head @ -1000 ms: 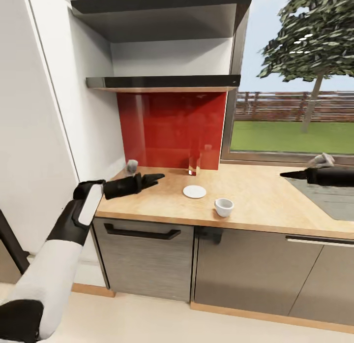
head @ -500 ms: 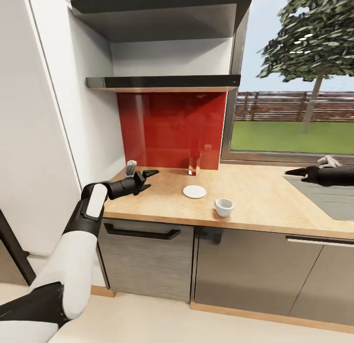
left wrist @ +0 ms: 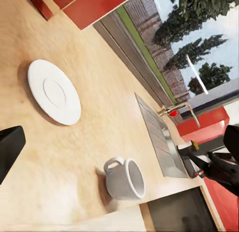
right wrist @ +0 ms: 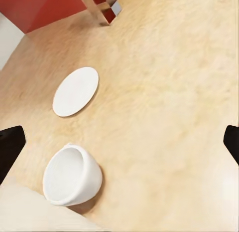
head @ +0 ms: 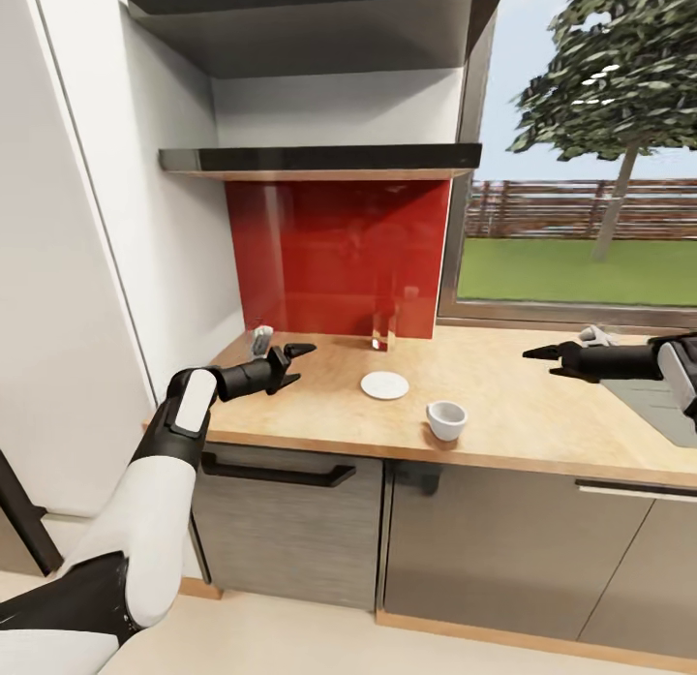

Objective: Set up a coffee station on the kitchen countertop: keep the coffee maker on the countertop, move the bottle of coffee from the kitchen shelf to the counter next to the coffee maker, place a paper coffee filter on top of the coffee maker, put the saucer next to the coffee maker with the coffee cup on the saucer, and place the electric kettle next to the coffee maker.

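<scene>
On the countertop (head: 542,404), the cup (head: 446,420) sits between 2 spread-fingered grippers, nearer the right gripper (head: 538,353) than the left gripper (head: 290,357), beside the saucer (head: 384,385).

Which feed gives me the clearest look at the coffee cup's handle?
The left wrist view: the coffee cup stands upright there, handle plain on its side. The right wrist view shows the cup large, its handle hidden. The head view shows it small near the counter's front edge.
</scene>
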Motion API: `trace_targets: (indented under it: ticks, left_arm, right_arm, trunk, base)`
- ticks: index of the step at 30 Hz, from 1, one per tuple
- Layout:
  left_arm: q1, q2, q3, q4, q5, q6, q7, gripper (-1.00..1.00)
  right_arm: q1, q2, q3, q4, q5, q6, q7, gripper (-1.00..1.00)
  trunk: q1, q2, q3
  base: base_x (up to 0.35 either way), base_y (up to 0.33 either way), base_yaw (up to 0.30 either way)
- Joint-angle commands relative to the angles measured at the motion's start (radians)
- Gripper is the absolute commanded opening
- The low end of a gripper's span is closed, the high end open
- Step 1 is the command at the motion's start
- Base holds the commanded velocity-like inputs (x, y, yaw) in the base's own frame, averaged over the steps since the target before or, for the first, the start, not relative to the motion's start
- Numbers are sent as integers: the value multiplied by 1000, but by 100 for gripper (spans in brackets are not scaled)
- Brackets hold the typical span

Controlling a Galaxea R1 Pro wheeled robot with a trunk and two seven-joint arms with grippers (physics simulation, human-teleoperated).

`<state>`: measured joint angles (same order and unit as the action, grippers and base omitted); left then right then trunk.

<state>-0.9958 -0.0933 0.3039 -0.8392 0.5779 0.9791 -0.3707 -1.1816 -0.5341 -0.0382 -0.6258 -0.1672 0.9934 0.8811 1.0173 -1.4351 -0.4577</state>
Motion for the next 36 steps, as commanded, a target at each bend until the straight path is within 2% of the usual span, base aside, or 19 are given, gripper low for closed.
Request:
trace_targets:
  ticks: [1,5,6,8,10,12,15,17,20,22,26,31,36]
  left_arm:
    - [-1,-1,6,1,-4,7,-7,100]
    - [-1,-9,-1,62,-4,6,-5,100]
    - [-3,-25,-3,78,-4,6,6,100]
    - [-11,-31,-4,87,-4,6,32,100]
    - [-53,-37,-2,113,-3,7,127,100]
    - [-94,-40,0,154,-2,8,176,100]
    - [-143,-41,9,210,-2,8,202,100]
    - [-235,-40,47,283,-2,7,222,100]
    - [-279,-31,61,315,-2,7,227,100]
    - [-307,-14,72,368,-3,7,230,100]
    - [-321,-5,92,415,-3,7,231,100]
    - [-326,-3,104,431,-3,6,230,100]
    - [-326,-3,106,435,-3,6,230,100]
  right_arm:
    - [-1,0,-1,1,-2,5,1,100]
    - [-1,40,-4,51,-17,4,1,100]
    - [-1,70,-5,72,-54,4,0,100]
    - [-1,85,-5,79,-88,4,-2,100]
    - [-3,110,-5,87,-156,3,-6,100]
    - [-10,138,-5,89,-187,3,-24,100]
    - [-21,161,-5,91,-204,2,-65,100]
    - [-57,187,-6,94,-222,2,-137,100]
    - [-72,197,-6,95,-228,2,-159,100]
    - [-82,215,-6,96,-231,2,-176,100]
    - [-87,230,-7,97,-233,1,-212,100]
    - [-88,235,-9,103,-234,0,-232,100]
    - [-88,244,-7,148,-234,-1,-235,100]
  trunk:
    - [0,-1,-1]
    - [0,-1,-1]
    - [0,-1,-1]
    - [0,-1,-1]
    - [0,-1,-1]
    - [0,-1,-1]
    - [0,-1,-1]
    - [0,-1,-1]
    - [0,-1,-1]
    - [0,-1,-1]
    - [0,-1,-1]
    - [0,-1,-1]
    - [0,-1,-1]
  base:
    - [38,0,0]
    - [18,0,0]
    - [6,0,0]
    - [5,0,0]
    - [2,0,0]
    - [1,0,0]
    - [0,0,0]
    - [0,0,0]
    - [0,0,0]
    - [0,0,0]
    - [0,0,0]
    - [21,-5,0]
    - [182,-75,0]
